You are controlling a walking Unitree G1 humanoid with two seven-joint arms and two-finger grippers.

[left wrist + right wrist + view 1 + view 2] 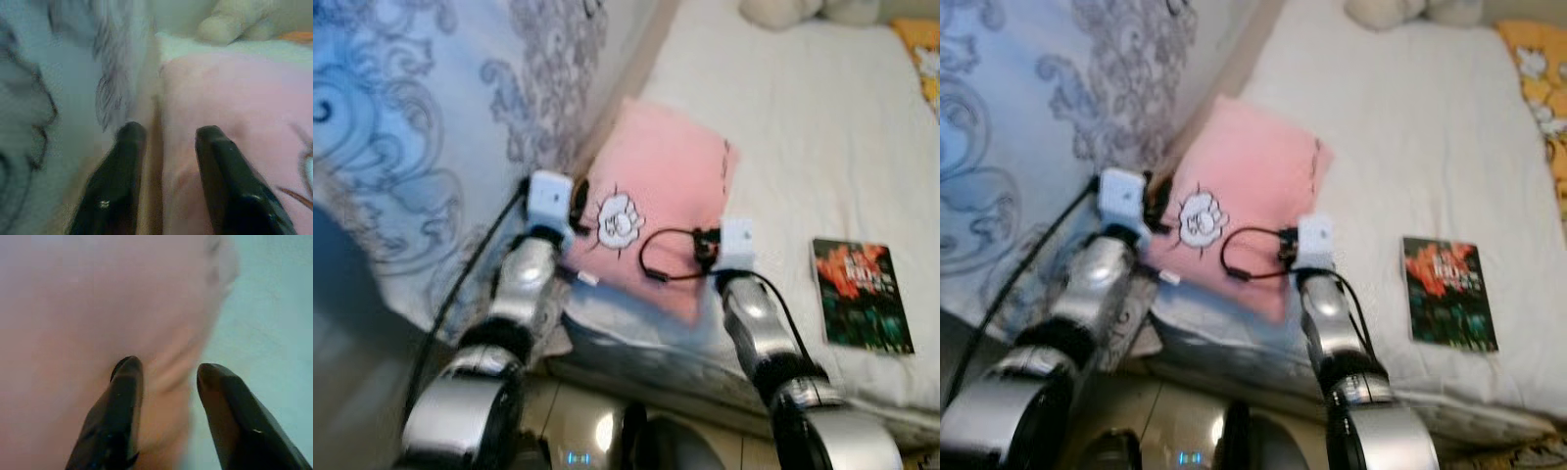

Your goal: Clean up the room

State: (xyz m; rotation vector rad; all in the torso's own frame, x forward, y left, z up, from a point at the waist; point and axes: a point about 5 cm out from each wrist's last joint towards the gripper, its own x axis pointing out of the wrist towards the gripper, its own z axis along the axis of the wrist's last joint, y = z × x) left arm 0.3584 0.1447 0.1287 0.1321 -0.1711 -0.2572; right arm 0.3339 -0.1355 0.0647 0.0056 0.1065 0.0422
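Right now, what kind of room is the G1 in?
Most likely a bedroom: a bed with a white mattress sheet, a square pink cushion with a cartoon print on it, and a blue-grey patterned quilt beside it. A dark-covered book lies on the sheet.

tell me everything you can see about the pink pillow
The pink pillow is a soft, fabric-covered cushion with a white cartoon print outlined in black near its lower left. It lies tilted on the white bed, its left edge against the patterned blue-grey bedding. The left end effector straddles that left edge, fingers apart, and the right end effector straddles the right edge, its fabric creased between the fingers. A book lies apart, to its right.
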